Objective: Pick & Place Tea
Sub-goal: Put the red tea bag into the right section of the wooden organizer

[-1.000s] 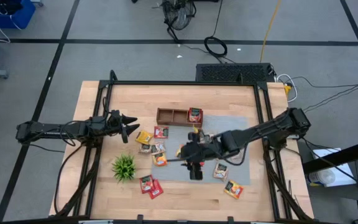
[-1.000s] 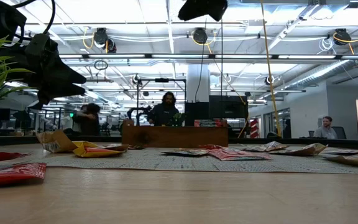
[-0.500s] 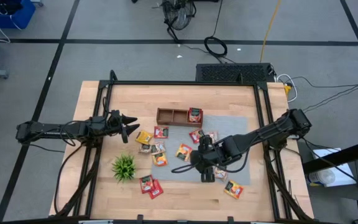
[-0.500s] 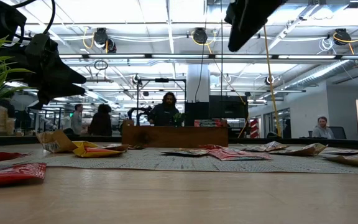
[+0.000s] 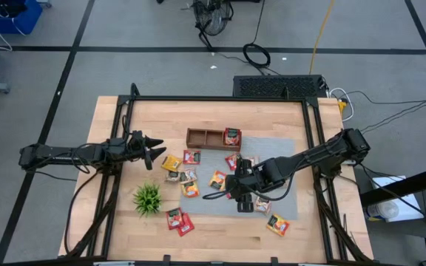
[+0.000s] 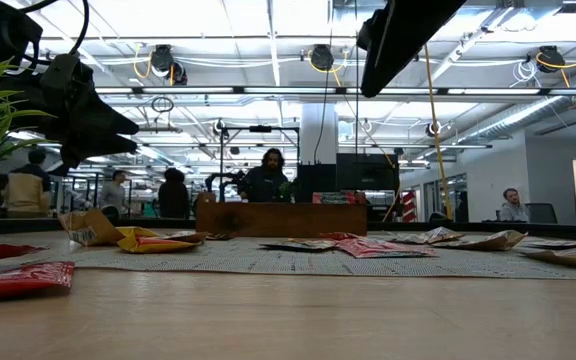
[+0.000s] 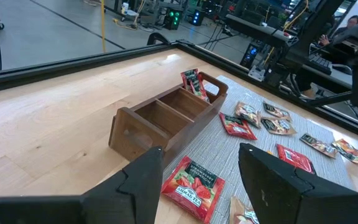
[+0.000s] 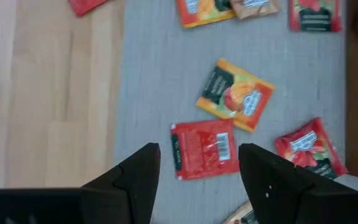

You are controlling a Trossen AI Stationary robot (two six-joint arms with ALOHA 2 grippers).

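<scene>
Right end effector (image 5: 233, 193), fingers spread and empty, hovers over a red tea packet (image 8: 204, 148) on the grey mat (image 5: 287, 201), short of the wooden tray (image 5: 205, 137); lowering and pinching it likely comes next.

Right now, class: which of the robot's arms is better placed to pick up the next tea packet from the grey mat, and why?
The right. The right gripper hangs open over the grey mat, directly above a red packet. The left gripper waits off the mat, near the table's left edge.
</scene>
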